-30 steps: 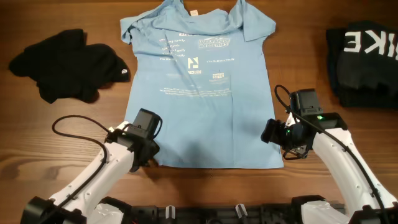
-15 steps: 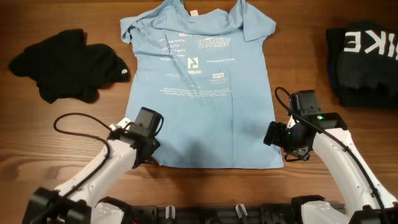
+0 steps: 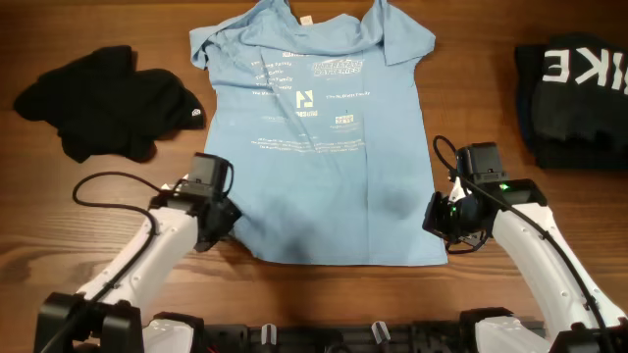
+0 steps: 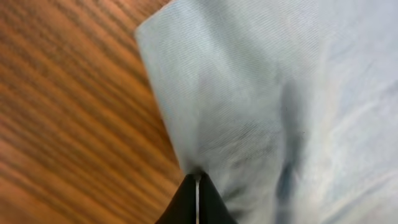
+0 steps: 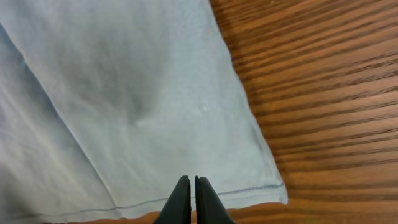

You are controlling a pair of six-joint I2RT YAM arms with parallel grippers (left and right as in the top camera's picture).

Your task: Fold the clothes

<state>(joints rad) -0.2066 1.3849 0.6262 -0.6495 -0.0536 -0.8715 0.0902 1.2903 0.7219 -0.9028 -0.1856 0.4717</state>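
The clothes, a light blue shirt (image 3: pixel 314 147) with white print, lie spread flat on the wooden table (image 3: pixel 471 108), collar at the far side. My left gripper (image 3: pixel 220 218) is at the shirt's lower left edge. In the left wrist view it (image 4: pixel 198 177) is shut, and the blue fabric (image 4: pixel 280 93) puckers into its tips. My right gripper (image 3: pixel 438 214) is at the lower right corner. In the right wrist view it (image 5: pixel 193 180) is shut, with its tips over the cloth (image 5: pixel 124 93) just above the hem.
A crumpled black garment (image 3: pixel 108 98) lies at the left. A folded black garment with white letters (image 3: pixel 579 88) sits at the right edge. Bare wood shows beside both lower corners of the shirt and along the front edge.
Both grippers have shut. The left one has moved a little left and farther from the front edge. The right one has barely moved.
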